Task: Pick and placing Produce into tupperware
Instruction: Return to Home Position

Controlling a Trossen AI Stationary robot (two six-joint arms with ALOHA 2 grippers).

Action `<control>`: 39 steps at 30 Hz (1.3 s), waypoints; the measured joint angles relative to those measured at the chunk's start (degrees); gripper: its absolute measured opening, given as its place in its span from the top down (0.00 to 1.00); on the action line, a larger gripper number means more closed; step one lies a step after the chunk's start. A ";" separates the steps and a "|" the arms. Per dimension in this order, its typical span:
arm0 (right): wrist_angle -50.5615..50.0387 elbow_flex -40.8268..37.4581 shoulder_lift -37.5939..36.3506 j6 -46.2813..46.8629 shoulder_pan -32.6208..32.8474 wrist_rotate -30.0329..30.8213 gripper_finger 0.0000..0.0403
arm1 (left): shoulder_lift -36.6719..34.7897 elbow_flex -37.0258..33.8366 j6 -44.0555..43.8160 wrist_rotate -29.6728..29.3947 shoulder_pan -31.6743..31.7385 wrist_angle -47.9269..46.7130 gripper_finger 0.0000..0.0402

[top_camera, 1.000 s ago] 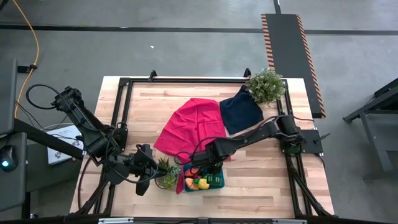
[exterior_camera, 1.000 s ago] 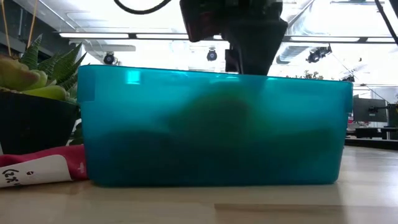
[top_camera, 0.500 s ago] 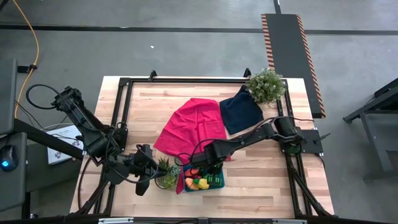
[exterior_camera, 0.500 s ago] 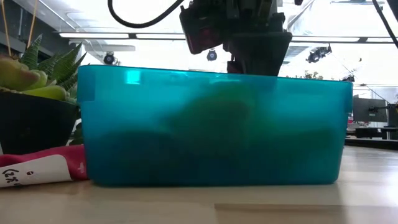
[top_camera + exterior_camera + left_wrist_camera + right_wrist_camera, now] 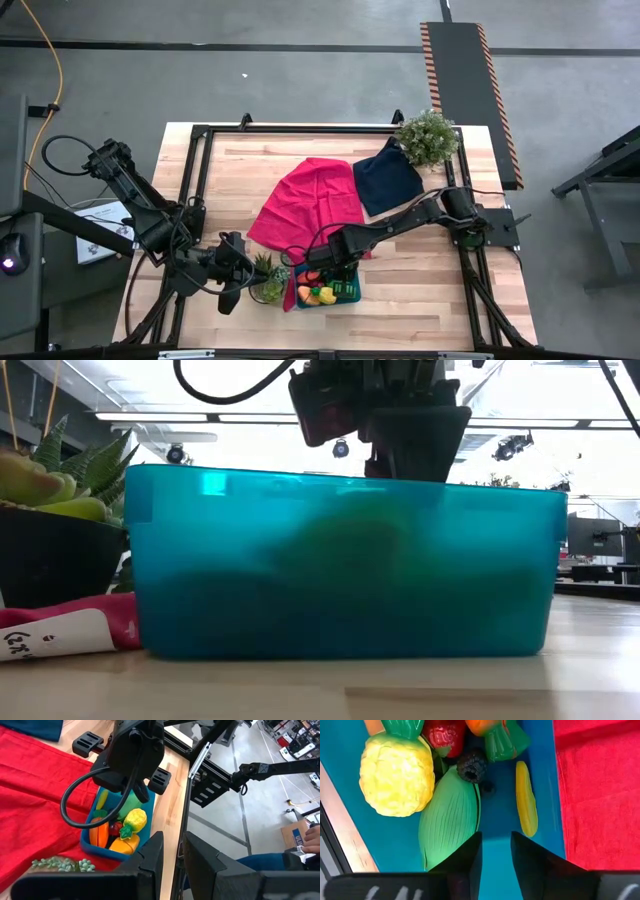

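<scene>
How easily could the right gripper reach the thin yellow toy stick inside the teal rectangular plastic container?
Probably yes: the right gripper hangs open over the teal container, and the thin yellow stick lies uncovered there.

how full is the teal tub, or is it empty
Partly full: a yellow pineapple, a green corn husk and a thin yellow stick lie inside the teal tub, with bare floor showing.
</scene>
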 joint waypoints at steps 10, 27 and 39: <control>-0.71 3.51 -0.02 -1.74 -0.02 3.27 0.77 | 0.00 0.00 0.10 -0.01 0.00 0.04 0.84; -18.28 19.12 -1.01 -10.76 -1.60 16.77 0.77 | -4.88 0.00 8.34 -4.20 0.13 0.00 0.84; -17.17 19.15 -16.01 -11.04 -4.72 20.81 0.80 | -10.53 0.02 19.07 -15.32 0.20 0.00 0.84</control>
